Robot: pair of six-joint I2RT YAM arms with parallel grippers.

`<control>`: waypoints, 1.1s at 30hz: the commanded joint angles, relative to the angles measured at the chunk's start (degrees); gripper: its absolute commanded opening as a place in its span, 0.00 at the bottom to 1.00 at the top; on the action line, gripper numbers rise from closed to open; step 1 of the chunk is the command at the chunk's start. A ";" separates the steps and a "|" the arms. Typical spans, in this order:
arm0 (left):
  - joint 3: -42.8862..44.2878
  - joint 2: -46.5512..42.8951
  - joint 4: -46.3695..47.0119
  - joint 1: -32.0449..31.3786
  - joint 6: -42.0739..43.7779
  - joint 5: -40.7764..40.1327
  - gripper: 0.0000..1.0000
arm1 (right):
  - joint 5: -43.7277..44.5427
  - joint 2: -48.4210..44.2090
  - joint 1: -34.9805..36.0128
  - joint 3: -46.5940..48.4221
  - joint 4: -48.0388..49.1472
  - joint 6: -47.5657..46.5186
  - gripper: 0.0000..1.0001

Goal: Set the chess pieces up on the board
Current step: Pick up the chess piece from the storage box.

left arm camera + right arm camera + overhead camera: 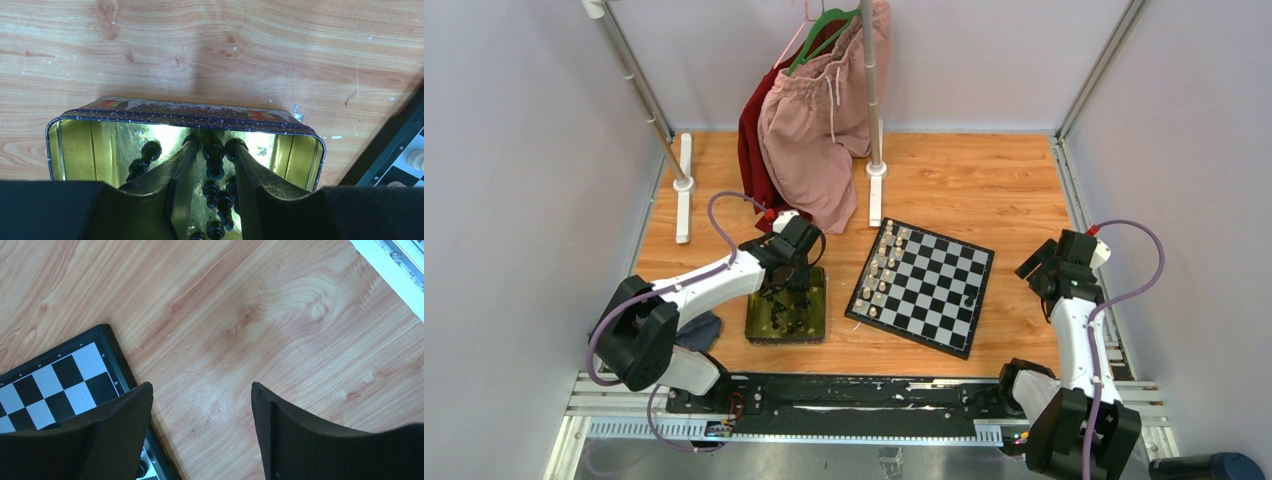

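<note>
Left gripper (214, 147): down inside tray (75, 150), jaws part-open, straddling one of black chess pieces (215, 167). Gap visible either side of it, no grip. More black ones scattered below and beside fingers. Right gripper (201, 392): jaws wide, empty, above bare table (300, 315). Board (50, 385) corner just under its left finger.

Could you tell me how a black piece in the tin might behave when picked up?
The black pieces look small, rigid and probably light. They lie sideways in a heap with rounded shapes, so one may roll or slip as the left gripper's jaws close. The tin's shiny floor likely lets neighbours slide when nudged.
</note>
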 commanded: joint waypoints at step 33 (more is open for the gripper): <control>-2.86 -0.92 0.83 0.93 -1.17 2.47 0.26 | -0.41 2.69 0.73 -1.66 2.31 -0.96 0.76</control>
